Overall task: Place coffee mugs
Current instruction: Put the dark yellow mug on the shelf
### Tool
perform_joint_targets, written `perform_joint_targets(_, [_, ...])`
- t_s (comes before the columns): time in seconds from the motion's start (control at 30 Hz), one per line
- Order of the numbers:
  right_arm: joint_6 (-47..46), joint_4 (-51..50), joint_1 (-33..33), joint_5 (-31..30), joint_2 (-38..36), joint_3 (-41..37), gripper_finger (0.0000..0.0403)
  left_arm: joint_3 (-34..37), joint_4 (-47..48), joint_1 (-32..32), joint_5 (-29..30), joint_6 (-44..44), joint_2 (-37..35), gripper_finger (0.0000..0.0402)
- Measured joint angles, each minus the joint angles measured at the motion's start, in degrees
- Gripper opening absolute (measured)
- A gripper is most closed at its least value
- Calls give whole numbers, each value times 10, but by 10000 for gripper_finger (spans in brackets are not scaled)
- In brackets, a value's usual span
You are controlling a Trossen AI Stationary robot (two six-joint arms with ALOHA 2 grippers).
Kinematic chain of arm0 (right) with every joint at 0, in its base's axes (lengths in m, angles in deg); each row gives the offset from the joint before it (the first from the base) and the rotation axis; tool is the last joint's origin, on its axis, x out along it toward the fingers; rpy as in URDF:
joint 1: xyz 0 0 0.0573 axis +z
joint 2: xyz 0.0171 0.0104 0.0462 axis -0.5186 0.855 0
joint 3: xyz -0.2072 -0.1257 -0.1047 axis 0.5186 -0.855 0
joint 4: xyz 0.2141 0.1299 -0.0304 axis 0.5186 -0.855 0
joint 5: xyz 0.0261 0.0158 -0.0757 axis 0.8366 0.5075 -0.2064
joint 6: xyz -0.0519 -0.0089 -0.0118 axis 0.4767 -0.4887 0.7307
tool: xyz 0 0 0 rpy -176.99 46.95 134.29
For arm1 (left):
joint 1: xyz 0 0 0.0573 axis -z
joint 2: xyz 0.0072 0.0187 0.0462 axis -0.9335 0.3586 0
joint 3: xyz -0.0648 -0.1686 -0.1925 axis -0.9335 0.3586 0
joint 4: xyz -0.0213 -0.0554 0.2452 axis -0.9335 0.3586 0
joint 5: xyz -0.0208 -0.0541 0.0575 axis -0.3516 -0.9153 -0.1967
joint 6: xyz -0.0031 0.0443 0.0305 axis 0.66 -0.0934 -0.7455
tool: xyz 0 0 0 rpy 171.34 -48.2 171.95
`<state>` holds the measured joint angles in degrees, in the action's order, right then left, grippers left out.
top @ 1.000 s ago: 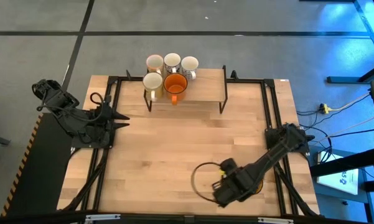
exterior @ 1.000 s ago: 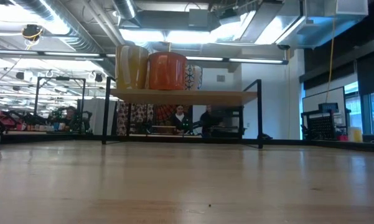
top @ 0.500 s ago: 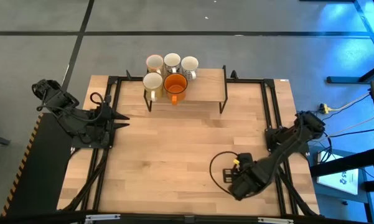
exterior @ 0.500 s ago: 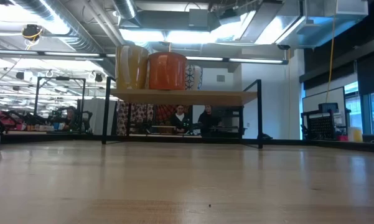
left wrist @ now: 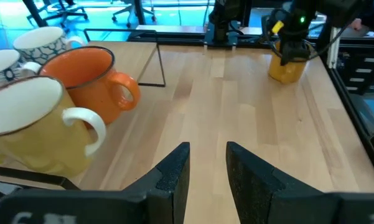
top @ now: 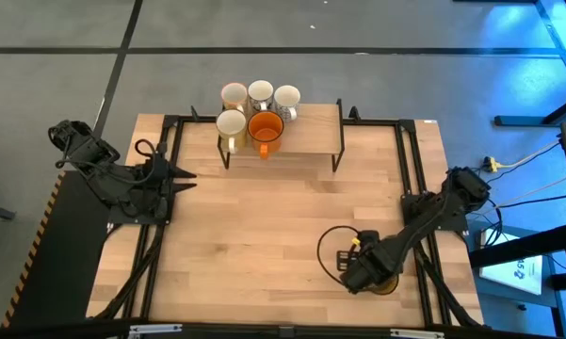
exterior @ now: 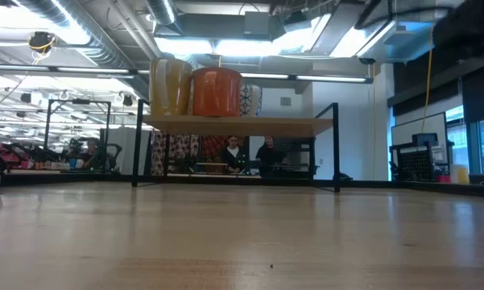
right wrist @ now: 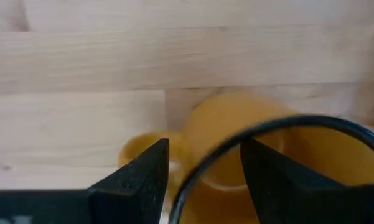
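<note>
Raised shelf (top: 311, 139) at the table's (top: 264, 235) far edge carries five mugs clustered at its left end; front row: cream mug (top: 231, 125) and orange mug (top: 266, 128) side by side, both upright with mouths up; back row: two white mugs (top: 234, 95) (top: 261, 93) and a patterned mug (top: 286, 98); interiors look empty from above. Amber-yellow mug (left wrist: 287, 65) stands upright on the table's near right corner, long axis vertical, handle (right wrist: 137, 152) off to one side; right gripper (top: 365, 273) directly over it, fingers parted narrowly, one finger (right wrist: 143, 177) by the handle, not closed on it. Left gripper (left wrist: 206, 171) waits at the table's left side, fingers narrowly apart, empty, pointing across the table.
</note>
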<state>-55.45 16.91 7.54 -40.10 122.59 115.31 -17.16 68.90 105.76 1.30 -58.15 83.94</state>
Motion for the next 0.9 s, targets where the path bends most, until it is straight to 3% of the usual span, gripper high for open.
perform_joint_targets(0.17, [0,49,-3,3,3,-30,154,0,0,0,7,0,0,98])
perform_joint_targets(0.43, [62,75,-2,-1,3,-36,15,0,0,0,8,-1,0,98])
perform_joint_targets(0.53, [131,96,-2,-17,3,-33,18,0,0,0,8,-1,0,98])
perform_joint_targets(0.77, [410,145,-12,-71,4,4,7,0,0,0,8,-1,0,98])
perform_joint_targets(0.9, [516,152,-42,-115,4,32,6,0,0,0,8,-1,0,98])
